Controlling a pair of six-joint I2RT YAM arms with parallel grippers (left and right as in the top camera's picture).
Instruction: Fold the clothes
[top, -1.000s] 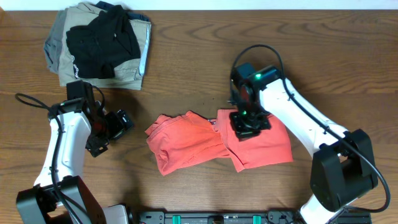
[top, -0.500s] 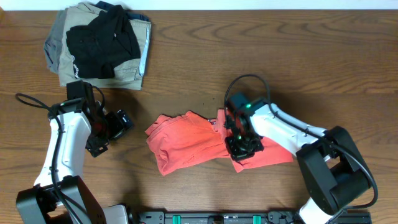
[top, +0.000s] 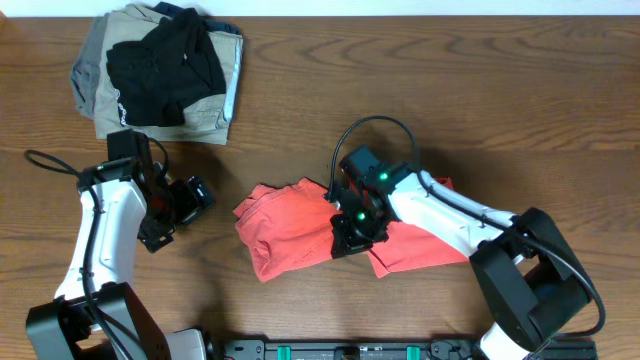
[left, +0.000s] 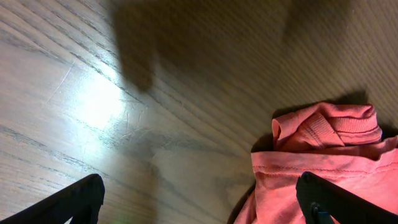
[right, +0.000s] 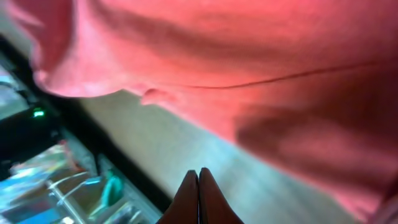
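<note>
No readable text in any of the views, honestly. The black garment (top: 165, 65) up at 10 o'clock has a tiny white mark near its lower left edge, but it's way too small to make out. The T-shirt (top: 295, 228) only shows plain red-orange fabric.
</note>
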